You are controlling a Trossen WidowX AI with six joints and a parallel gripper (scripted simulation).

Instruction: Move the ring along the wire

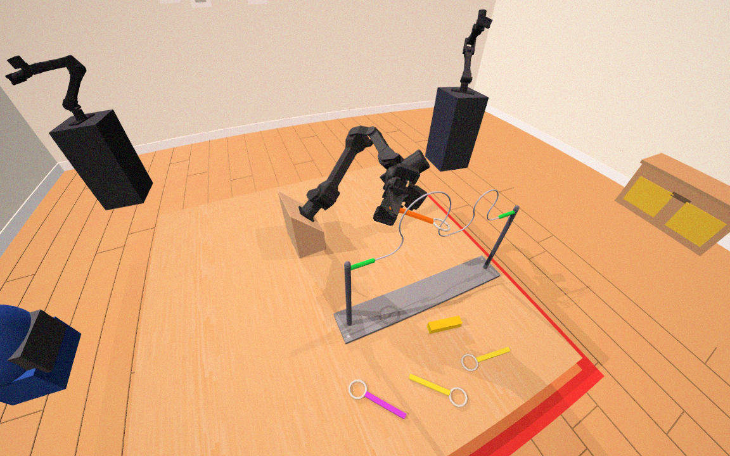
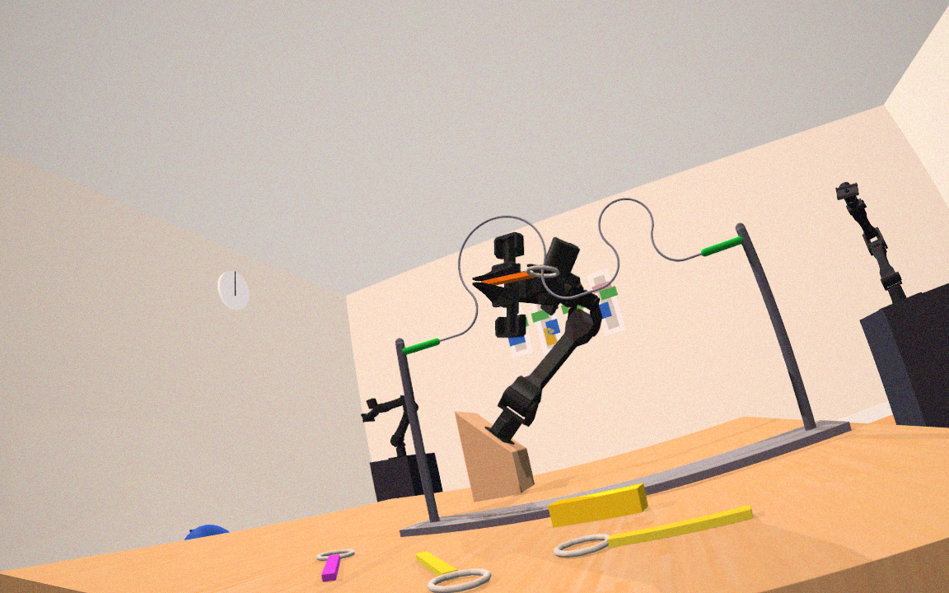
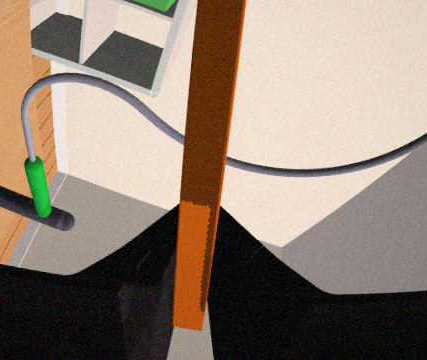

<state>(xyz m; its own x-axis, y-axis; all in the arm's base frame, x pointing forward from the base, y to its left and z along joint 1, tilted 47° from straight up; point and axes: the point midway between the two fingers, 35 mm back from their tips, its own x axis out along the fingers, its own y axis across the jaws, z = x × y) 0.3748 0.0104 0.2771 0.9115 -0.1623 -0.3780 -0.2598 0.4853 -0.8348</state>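
Note:
My gripper [image 1: 395, 210] [image 2: 478, 282] [image 3: 199, 214] is shut on the orange handle [image 1: 419, 216] [image 2: 509, 277] [image 3: 208, 125]. The ring [image 1: 433, 222] [image 2: 556, 273] is around the grey wire [image 1: 450, 204] [image 2: 505, 217] [image 3: 293, 173], low on the inner side of the large loop, and lies nearly flat in the exterior view. Whether it touches the wire is too small to tell. The ring is out of the wrist view. One green part [image 1: 362, 263] [image 2: 421, 346] is at the left post [image 1: 348, 294] [image 2: 418, 435], the other green part [image 1: 506, 214] [image 2: 721, 246] at the right post [image 1: 502, 238] [image 2: 776, 331].
The wire's large loop rises near my fingers. A smaller loop stands towards the right post. On the table lie a yellow block [image 1: 445, 325] [image 2: 597, 506], two rings with yellow handles [image 1: 493, 354] [image 1: 429, 385] and one with a magenta handle [image 1: 386, 406] [image 2: 330, 567].

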